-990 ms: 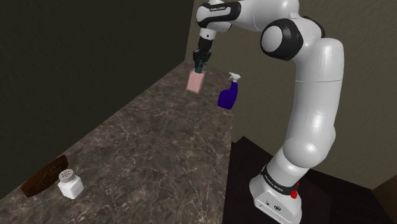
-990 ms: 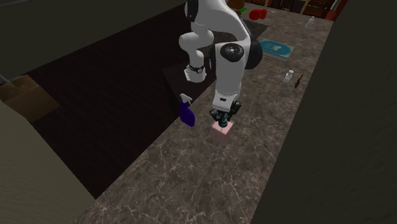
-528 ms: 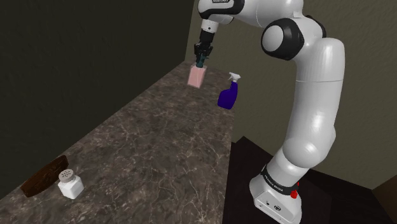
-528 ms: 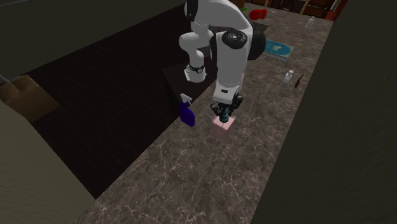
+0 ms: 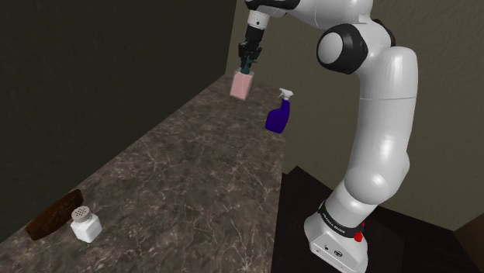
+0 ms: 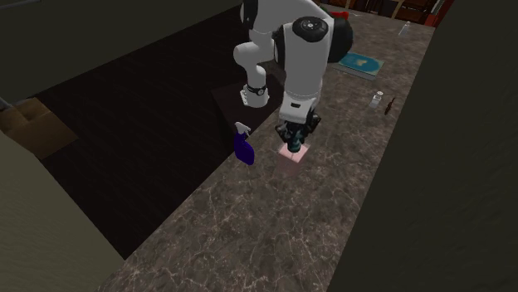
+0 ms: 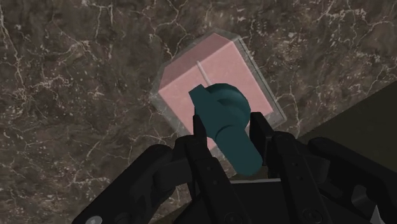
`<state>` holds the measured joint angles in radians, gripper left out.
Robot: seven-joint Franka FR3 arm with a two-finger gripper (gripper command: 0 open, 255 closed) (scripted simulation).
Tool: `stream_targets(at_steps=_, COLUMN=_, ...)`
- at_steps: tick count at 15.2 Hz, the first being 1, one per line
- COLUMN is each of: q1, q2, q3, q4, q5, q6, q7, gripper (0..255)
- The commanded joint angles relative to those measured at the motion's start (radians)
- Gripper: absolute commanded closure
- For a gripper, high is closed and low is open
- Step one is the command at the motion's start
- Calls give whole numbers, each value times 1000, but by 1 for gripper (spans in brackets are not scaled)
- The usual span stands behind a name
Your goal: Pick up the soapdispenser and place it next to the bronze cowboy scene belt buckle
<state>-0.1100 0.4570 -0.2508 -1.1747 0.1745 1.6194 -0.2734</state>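
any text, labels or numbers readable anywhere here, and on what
No text can be read.
On the dark band at the arm's base: small white marks, too blurred to read.
The soap dispenser, blue spray bottle and white shaker: no labels show.

A long bench (image 5: 194,178) of dark brown stone, veined with pale lines, is seen running along a dull olive wall (image 5: 93,62) that is left in deep shade. At the far end of the bench, a lighter olive-tan wall (image 5: 450,116) is met at a corner. In the second exterior view, the bench (image 6: 249,232) is bordered on that view's right by the shaded wall (image 6: 448,166). On its left lies a dark, nearly black floor (image 6: 124,99), on which a brown box (image 6: 29,124) is set. The room is dimly lit throughout. The pale veining of the bench (image 7: 63,95) is shown close up in the wrist view.
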Motion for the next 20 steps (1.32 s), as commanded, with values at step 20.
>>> stream_targets(at_steps=20, q1=283, q2=-462, q3=138, q4=-523, q5=-115, q6=98, q7=397, gripper=255)
